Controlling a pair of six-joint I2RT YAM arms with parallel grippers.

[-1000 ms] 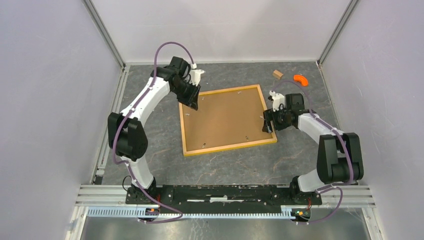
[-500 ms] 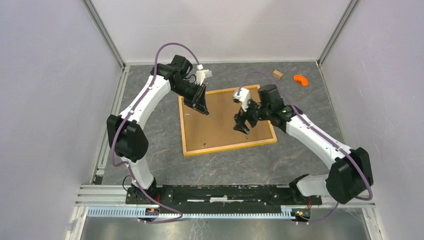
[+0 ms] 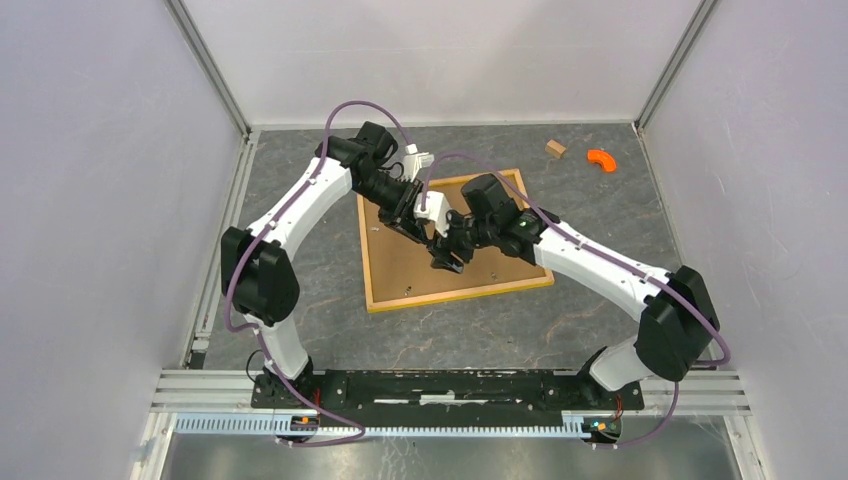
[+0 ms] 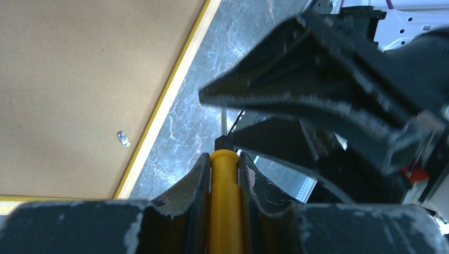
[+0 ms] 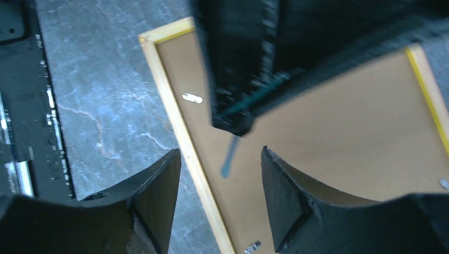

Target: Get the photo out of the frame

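- Grey marbled desk [image 3: 470, 330] carries the frame [image 3: 480, 272], lying back-up at its middle; photo hidden beneath
- left end effector [image 4: 224, 159] clamped on a yellow screwdriver [image 4: 224, 211] above the frame
- right end effector [image 5: 219, 159] spread wide, empty, just beside it

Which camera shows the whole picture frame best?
Top external: the frame lies back up with nearly its whole outline visible. Left wrist shows only two edges and a clip; right wrist shows one corner, partly hidden behind the left gripper.
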